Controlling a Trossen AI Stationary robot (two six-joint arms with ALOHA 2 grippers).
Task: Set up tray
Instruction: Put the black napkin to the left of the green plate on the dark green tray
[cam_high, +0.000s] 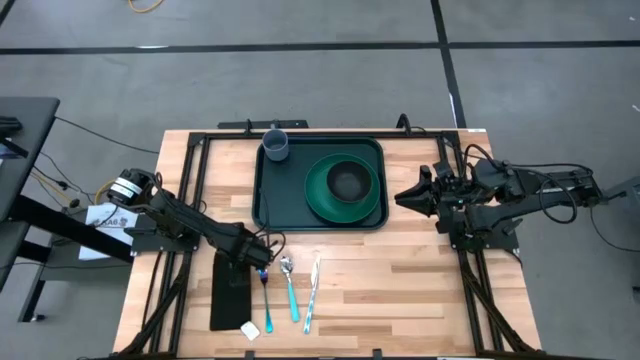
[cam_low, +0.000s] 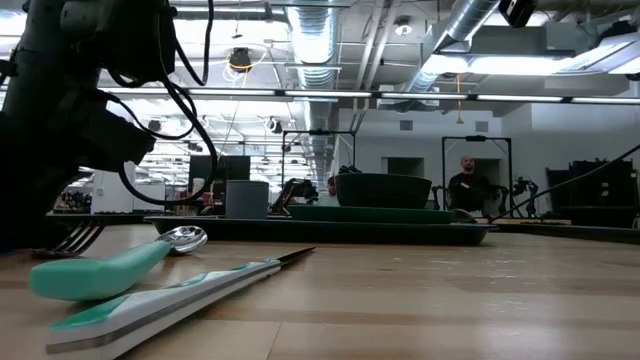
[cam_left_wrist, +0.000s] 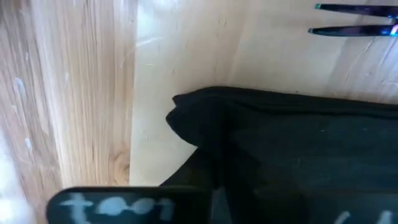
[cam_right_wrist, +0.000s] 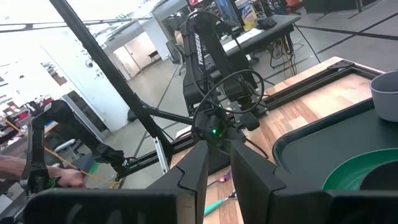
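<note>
High view, left fingers: left gripper (cam_high: 262, 257) sits low at the far end of the black napkin (cam_high: 231, 289), just beside the fork (cam_high: 266, 300); fingers are lost in the dark wrist, so I cannot tell how far apart they are or whether they pinch the cloth.
Left wrist view: napkin (cam_left_wrist: 292, 155) covers the lower right of the picture, one corner bunched up; a strip of tape with writing crosses the lower edge; own fingers not distinguishable.
Right fingers: right gripper (cam_high: 405, 195) hangs just off the tray's right rim, holding nothing; in the right wrist view the two fingers (cam_right_wrist: 196, 174) stand almost together, only a thin slit between them.
Tray: the tray (cam_high: 270, 190) lies at the far middle of the surface (cam_high: 400, 290), carrying a green plate (cam_high: 322, 195) with a dark bowl (cam_high: 349, 180) on it and a grey cup (cam_high: 275, 145) in its far left corner.
Cutlery: fork, spoon (cam_high: 290, 290) and knife (cam_high: 311, 295) lie side by side near of the tray, right of the napkin.
Step (judgement): looks like the napkin is being picked up; plate, bowl and cup are in, napkin and cutlery not yet.
Next move (judgement): needs a firm pinch on thin cloth, a lift clear of the fork, then a carry over the raised rim to bare tray floor.
Hidden: low view shows the tray (cam_low: 330, 230) edge-on only, left arm blocks its left side; small white item (cam_high: 249, 328) by the napkin's near end is unidentifiable.
</note>
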